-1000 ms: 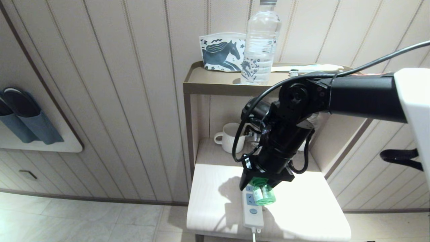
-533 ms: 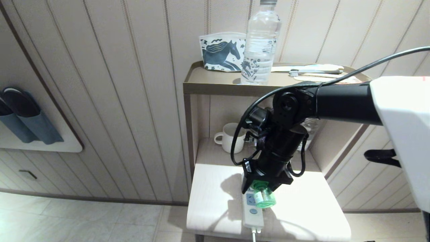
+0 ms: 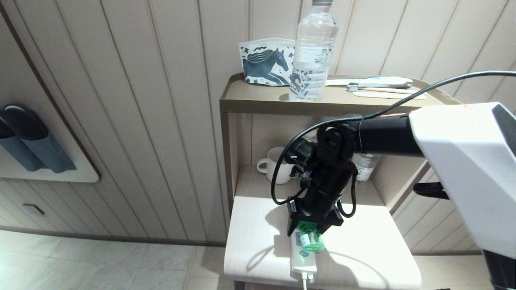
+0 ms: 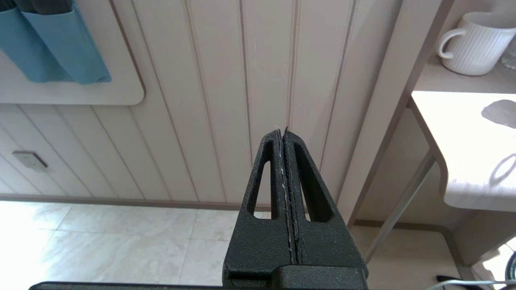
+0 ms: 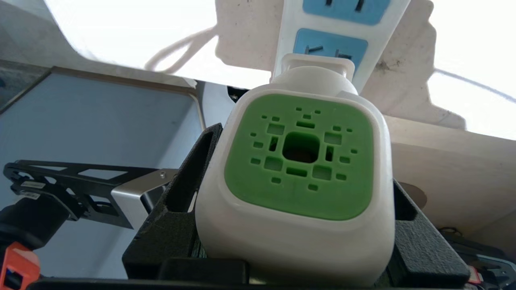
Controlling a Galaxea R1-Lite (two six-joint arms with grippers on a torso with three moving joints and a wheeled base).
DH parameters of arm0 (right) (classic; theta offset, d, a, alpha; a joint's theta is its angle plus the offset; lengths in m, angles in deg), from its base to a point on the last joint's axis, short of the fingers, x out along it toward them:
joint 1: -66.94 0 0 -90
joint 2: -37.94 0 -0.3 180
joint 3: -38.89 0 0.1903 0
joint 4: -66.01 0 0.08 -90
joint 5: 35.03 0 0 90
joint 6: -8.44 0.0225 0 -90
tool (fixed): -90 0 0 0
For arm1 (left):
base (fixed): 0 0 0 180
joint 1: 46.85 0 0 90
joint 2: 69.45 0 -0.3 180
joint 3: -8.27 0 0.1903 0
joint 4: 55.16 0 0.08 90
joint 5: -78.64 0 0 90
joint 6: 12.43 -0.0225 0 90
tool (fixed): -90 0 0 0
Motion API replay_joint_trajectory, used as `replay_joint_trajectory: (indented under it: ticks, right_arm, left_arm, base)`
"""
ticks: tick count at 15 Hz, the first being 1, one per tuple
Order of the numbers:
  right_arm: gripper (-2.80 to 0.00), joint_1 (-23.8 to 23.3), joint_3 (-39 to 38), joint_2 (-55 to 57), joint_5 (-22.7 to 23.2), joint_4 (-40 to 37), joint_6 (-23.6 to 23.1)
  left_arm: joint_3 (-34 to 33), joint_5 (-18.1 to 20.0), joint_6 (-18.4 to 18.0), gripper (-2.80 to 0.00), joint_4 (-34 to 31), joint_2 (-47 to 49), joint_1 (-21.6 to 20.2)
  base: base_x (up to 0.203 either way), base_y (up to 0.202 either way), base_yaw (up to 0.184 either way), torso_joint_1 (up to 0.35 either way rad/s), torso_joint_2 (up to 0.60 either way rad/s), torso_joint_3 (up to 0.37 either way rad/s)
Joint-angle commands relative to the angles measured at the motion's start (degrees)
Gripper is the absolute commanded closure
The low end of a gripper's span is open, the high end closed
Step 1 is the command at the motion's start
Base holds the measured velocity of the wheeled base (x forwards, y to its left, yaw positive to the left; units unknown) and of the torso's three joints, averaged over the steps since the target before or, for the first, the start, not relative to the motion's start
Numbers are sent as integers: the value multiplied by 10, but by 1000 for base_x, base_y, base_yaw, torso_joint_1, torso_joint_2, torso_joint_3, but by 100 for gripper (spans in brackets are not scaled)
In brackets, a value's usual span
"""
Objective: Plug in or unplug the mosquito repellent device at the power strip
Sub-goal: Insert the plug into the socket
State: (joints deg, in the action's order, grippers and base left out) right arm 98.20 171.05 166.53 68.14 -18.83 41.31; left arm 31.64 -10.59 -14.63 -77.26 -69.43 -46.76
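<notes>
The mosquito repellent device (image 5: 298, 161) has a white head with a green vented face, and my right gripper (image 5: 302, 165) is shut on its two sides. Its plug end rests against a light-blue socket of the power strip (image 5: 334, 44); the prongs show at its slots. In the head view the right gripper (image 3: 308, 227) points down over the power strip (image 3: 303, 259), which lies on the white table (image 3: 363, 257). The device's green bottle (image 3: 311, 241) sticks out toward the table's front edge. My left gripper (image 4: 282, 131) is shut on nothing, parked left of the table and facing the wall.
Behind the arm stands a shelf unit (image 3: 242, 96) with a water bottle (image 3: 312, 52), a horse-print pouch (image 3: 266, 62) and toothbrushes (image 3: 379, 85) on top. A white mug (image 3: 276, 165) sits on its lower shelf. Slippers (image 3: 28, 137) hang on the left wall.
My right arm has sunk, bringing the device down onto the power strip. The left gripper has not moved.
</notes>
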Motion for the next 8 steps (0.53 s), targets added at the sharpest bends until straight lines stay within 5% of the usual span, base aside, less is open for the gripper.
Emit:
replay_joint_trajectory:
  ticks: [1,8]
  right_arm:
    - [0,0,3,8,1,-3,2]
    - [0,-21,27,8,1,-3,0]
  left_arm:
    - [0,0,0,0,0,0,0]
    - [0,0,0,0,0,0,0]
  base:
    - [0,0,0,0,0,0]
    - [0,0,0,0,0,0]
